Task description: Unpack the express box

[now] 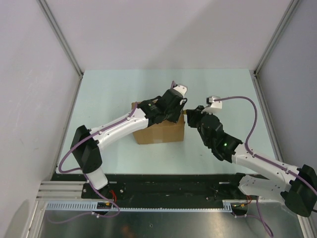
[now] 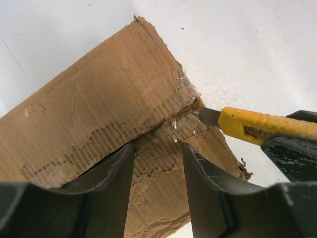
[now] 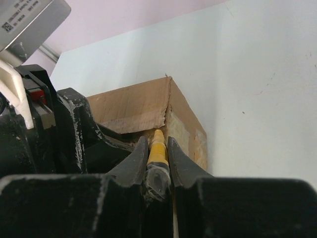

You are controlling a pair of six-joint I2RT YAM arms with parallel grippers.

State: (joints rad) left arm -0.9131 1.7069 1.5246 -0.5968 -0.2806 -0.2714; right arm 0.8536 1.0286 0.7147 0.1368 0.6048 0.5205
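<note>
The express box (image 1: 159,131) is a brown cardboard carton in the middle of the table, and my left arm hides most of its top. My left gripper (image 1: 171,111) hangs over that top. In the left wrist view this gripper (image 2: 158,148) is open, its fingers (image 2: 116,183) astride the torn centre seam of the box (image 2: 99,99) with only cardboard under the gap. My right gripper (image 1: 190,116) is at the box's right end, shut on a yellow utility knife (image 3: 158,146). The knife (image 2: 257,126) has its blade tip (image 2: 208,116) at the end of the seam, among shreds of clear tape.
The pale green table (image 1: 114,94) is walled in by white panels with aluminium posts (image 1: 62,39) at the back corners. A black base rail (image 1: 163,186) runs along the near edge. The left arm's camera mount (image 3: 29,20) looms close on the left of the right wrist view.
</note>
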